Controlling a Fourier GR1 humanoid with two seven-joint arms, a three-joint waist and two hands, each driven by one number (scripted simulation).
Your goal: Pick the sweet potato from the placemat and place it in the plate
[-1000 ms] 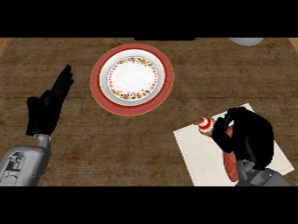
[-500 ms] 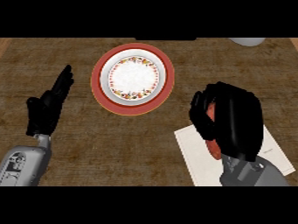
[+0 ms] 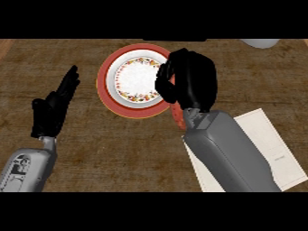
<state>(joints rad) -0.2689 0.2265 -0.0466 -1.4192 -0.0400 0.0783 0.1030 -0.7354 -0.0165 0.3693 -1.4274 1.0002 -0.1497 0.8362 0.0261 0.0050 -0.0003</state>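
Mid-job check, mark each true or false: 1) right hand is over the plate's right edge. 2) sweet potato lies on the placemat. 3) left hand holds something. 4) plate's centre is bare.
1) True: the right hand is at the right rim of the plate.
2) False: the sweet potato shows under that curled hand, off the placemat.
3) False: the left hand is open, resting left of the plate.
4) True.
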